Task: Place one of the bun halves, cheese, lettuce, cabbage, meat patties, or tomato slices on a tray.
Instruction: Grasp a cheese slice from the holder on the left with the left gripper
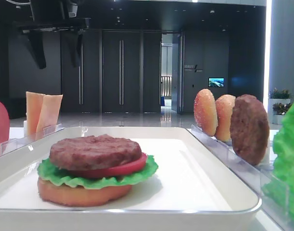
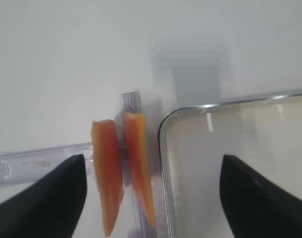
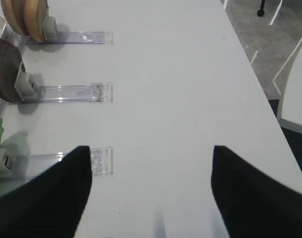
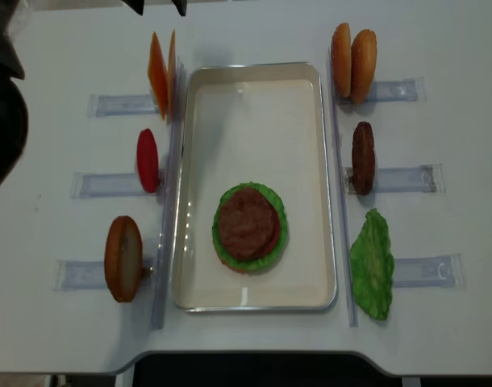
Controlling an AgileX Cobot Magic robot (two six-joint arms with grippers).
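Two cheese slices [image 2: 107,173] [image 4: 157,72] stand on edge in a clear rack just left of the white tray [image 2: 240,148] [image 4: 254,81]. My left gripper [image 2: 152,158] hangs open above them, with the slices between its fingers but nearer the left one, and it touches nothing. Its dark fingertips [image 4: 135,6] show at the top of the overhead view. On the tray sits a stack of a bun half [image 1: 79,192], lettuce [image 1: 147,168], a tomato slice [image 1: 123,168] and a meat patty [image 4: 248,222]. My right gripper [image 3: 150,148] is open and empty over bare table.
Left racks hold a tomato slice [image 4: 148,160] and a bun half [image 4: 123,258]. Right racks hold two bun halves [image 4: 352,56], a patty [image 4: 363,157] and lettuce [image 4: 372,262]. A dark shape [image 4: 0,121] is at the left edge. The table's edge [image 3: 255,74] runs on the right.
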